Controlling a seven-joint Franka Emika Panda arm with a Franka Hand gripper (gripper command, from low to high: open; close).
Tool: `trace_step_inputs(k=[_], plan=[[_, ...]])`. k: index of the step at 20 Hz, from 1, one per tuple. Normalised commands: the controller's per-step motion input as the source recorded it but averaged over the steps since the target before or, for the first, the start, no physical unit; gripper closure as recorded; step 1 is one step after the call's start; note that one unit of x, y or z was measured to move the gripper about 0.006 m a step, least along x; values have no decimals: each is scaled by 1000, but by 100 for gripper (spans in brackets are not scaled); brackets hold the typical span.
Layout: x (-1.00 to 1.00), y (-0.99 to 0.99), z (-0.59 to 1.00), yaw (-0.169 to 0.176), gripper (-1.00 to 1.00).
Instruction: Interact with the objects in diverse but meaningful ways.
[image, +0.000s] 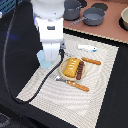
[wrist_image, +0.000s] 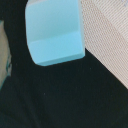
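Whether the jaws are apart or together cannot be told; the gripper (image: 48, 59) hangs over the light blue cup (image: 45, 63) at the placemat's (image: 95, 75) left edge.

White arm (image: 49, 22) of rounded, glossy segments, stacked and bulky. Blocky white wrist housing (image: 50, 50) with dark seams and small dark fittings at the side. Thick black cable (image: 30, 92) looping from the wrist down across the front.

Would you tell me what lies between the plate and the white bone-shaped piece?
In the exterior view, a piece of cutlery with an orange-brown handle separates the plate from the white bone-shaped piece.
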Motion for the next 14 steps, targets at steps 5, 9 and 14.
trace_step_inputs(k=[5, 9, 14], plan=[[-702, 6, -318, 35, -100], [-623, -73, -226, 23, -100], [-480, -230, -37, 0, -100]])
